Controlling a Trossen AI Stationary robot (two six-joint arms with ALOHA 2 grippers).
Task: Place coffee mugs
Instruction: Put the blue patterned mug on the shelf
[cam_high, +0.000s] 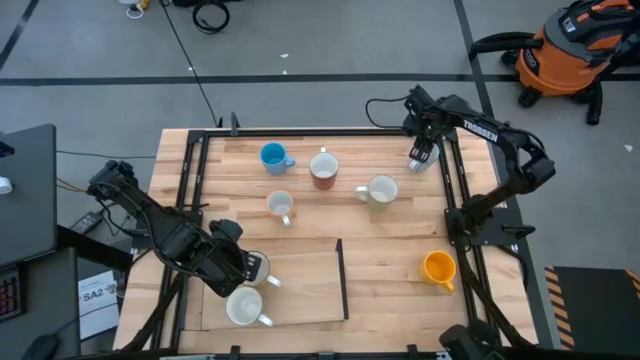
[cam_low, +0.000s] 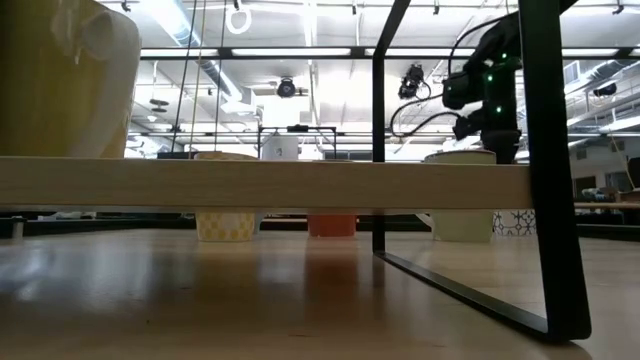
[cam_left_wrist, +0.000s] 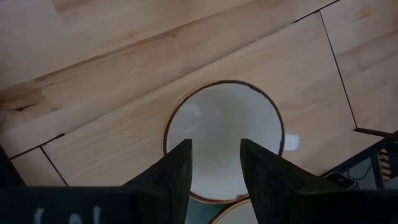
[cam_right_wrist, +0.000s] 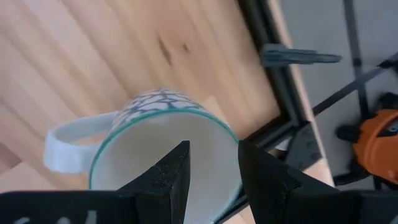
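Note:
Several mugs stand on the wooden table: blue (cam_high: 272, 156), reddish-brown (cam_high: 323, 170), pale (cam_high: 381, 190), small white (cam_high: 280, 205), orange-yellow (cam_high: 438, 267) and white (cam_high: 245, 307). My left gripper (cam_high: 250, 268) hovers open over a brown-rimmed white mug (cam_left_wrist: 224, 134) at the near left; its fingers (cam_left_wrist: 177, 171) point down above the mug's mouth. My right gripper (cam_high: 421, 155) is open over a patterned, teal-rimmed mug (cam_right_wrist: 158, 134) at the far right edge, whose handle (cam_right_wrist: 62, 149) sticks out sideways. Whether the right gripper touches its mug cannot be told.
A black metal frame (cam_high: 455, 190) runs round the tabletop, and a black bar (cam_high: 341, 280) bounds the near-left area. In the low view a wooden beam (cam_low: 260, 183) and a black post (cam_low: 545, 150) cross the picture. An orange shop vacuum (cam_high: 575, 50) stands beyond the table.

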